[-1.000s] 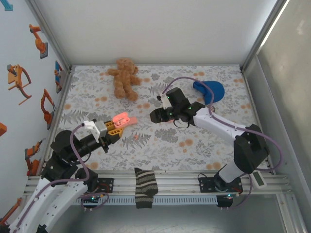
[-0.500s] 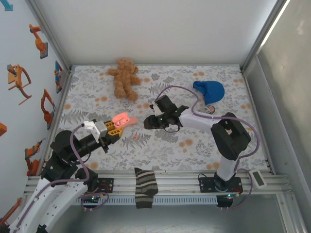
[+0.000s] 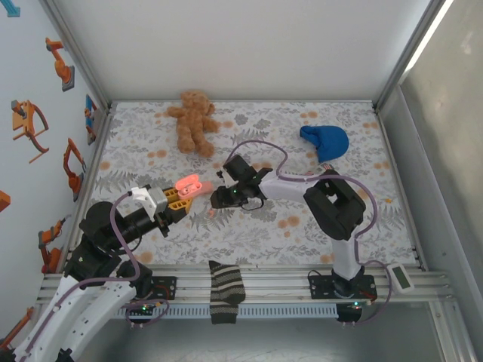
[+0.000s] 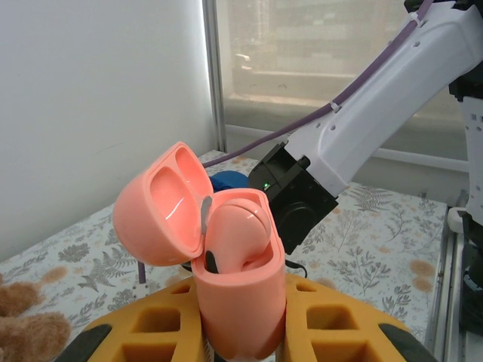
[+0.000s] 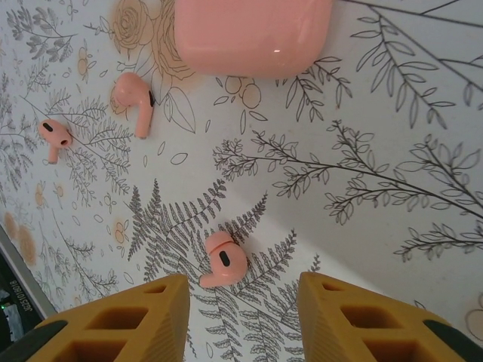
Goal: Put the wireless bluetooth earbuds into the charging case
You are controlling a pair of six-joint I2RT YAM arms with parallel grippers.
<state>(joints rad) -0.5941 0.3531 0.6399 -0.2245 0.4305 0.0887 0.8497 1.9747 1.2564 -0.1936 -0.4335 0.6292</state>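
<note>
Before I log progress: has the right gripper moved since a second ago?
Yes. The right gripper swung left, away from the blue cloth.

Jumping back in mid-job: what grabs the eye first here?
The open pink charging case, clamped in the left gripper, dominates. Under the right gripper, its jaws apart, a pink earbud lies on the floral table, with two more earbuds and a closed pink case beyond.

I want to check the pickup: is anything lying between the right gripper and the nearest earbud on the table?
Nothing visible does. The nearest earbud lies on the bare cloth just ahead of the gap between the open fingers of the right gripper. Two other earbuds and a closed pink case lie farther away, not in the path.
</note>
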